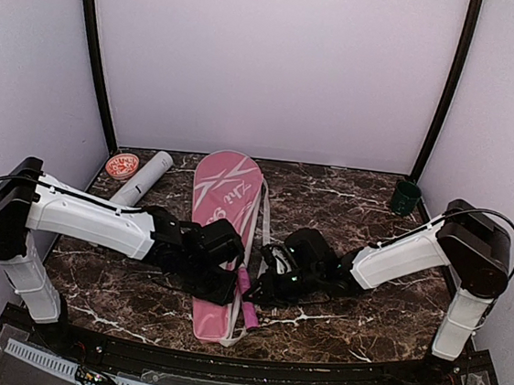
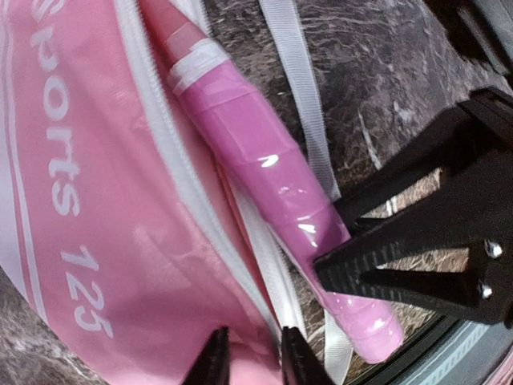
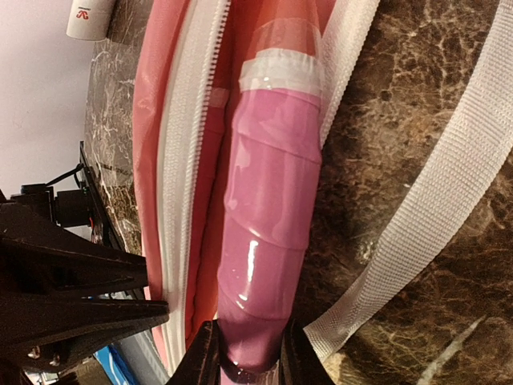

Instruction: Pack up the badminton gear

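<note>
The right gripper (image 3: 250, 358) is closed on the butt end of the pink handle (image 3: 268, 216), one finger on each side of it. The handle runs straight away from the gripper along the counter (image 3: 417, 80), and past its white tape band a red part goes in under the bag's open zip (image 3: 188, 120). Just beside it, the left gripper (image 2: 252, 354) is nearly closed, pinching the zip edge of the pink bag (image 2: 88, 200) near the bag's narrow end; the handle lies just to its right, sticking out of the bag's open side. The two grippers are close together, the handle between them. A white strap (image 3: 433, 200) loops loose over the counter on the far side of the handle. The bag lies flat in the middle of the counter, its wide end toward the back wall. Well apart, at the back left, lies the white tube (image 1: 145, 177) beside a round red-and-white thing (image 1: 122, 165); a dark green cup (image 1: 405, 197) stands at the back right.
</note>
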Available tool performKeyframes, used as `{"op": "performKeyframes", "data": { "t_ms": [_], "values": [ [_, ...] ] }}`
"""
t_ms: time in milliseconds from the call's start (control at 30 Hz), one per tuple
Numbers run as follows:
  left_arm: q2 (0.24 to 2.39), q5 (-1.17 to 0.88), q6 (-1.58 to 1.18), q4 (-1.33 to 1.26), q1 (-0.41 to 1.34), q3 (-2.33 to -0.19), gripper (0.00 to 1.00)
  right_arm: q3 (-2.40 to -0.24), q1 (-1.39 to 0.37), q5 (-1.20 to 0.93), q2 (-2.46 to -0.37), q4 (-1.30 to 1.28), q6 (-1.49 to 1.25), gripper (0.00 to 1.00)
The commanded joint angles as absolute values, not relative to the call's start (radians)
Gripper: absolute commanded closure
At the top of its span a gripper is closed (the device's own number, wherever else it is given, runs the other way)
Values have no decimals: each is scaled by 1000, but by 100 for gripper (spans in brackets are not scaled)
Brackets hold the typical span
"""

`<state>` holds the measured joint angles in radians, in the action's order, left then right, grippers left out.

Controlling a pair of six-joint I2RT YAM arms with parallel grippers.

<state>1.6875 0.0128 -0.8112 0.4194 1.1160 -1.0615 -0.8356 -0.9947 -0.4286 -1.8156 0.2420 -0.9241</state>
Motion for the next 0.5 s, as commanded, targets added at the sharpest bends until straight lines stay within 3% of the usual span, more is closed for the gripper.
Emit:
{"op": "performKeyframes", "data": {
  "t_ms": [0,100,467],
  "values": [
    [1687,28,-833,431,1121,-1076,89,-870,-1000,-449,-1812,355,-918,100],
    [1674,30,-841,422,1121,-1063,100,-877,-1002,-459,-1811,362,-932,100],
    [1539,-95,-765,252,1121,-989,100,-964,-1028,-445,-1866,350,-1002,100]
  ]
}}
